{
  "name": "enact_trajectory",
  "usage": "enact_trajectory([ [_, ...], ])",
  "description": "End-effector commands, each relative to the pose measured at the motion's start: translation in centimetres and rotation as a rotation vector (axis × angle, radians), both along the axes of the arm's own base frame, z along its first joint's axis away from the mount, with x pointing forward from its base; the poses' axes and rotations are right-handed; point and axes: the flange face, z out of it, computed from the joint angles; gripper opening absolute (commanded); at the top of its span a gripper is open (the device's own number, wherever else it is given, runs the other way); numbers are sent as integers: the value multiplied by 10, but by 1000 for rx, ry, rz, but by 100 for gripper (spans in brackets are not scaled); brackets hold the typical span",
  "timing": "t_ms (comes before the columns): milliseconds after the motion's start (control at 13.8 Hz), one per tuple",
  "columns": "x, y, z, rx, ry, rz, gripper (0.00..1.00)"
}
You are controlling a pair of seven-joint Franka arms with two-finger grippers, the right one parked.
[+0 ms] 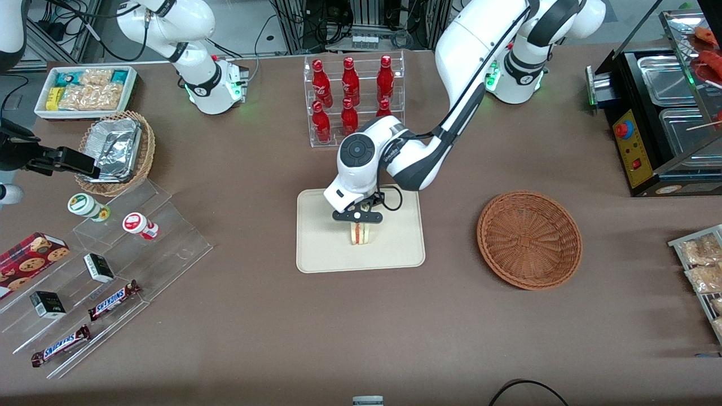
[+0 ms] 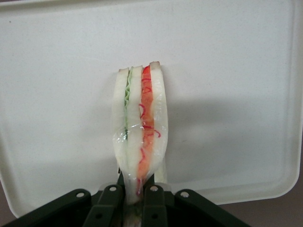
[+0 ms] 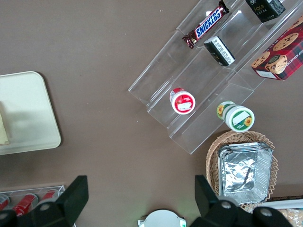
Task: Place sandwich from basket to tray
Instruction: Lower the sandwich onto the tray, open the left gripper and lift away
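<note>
The sandwich (image 1: 361, 233) (image 2: 139, 132), a pale bread wedge with red, orange and green filling, stands on its edge on the beige tray (image 1: 321, 254) (image 2: 227, 71). My left gripper (image 1: 359, 220) (image 2: 134, 201) hangs just above the tray and is shut on the sandwich's upper end, the bread squeezed between the black fingers (image 2: 110, 203). A sliver of the sandwich (image 3: 3, 128) and the tray's corner (image 3: 33, 113) show in the right wrist view. The reddish-brown wicker basket (image 1: 529, 239) sits beside the tray toward the working arm's end, with nothing in it.
A clear rack of red bottles (image 1: 352, 96) stands farther from the front camera than the tray. Clear stepped shelves (image 1: 101, 270) with snacks and a tan basket of foil containers (image 1: 115, 151) lie toward the parked arm's end. A black food warmer (image 1: 660, 118) stands toward the working arm's end.
</note>
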Motion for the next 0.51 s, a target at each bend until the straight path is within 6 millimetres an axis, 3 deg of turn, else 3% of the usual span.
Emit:
enact_trajectory([
  [0, 1, -7, -7, 0, -8, 32, 1],
  [73, 1, -7, -7, -1, -6, 34, 11],
  [145, 1, -7, -7, -2, -4, 37, 60],
  [218, 2, -6, -5, -2, -7, 37, 99],
  [435, 12, -2, 22, -22, -30, 121, 100],
])
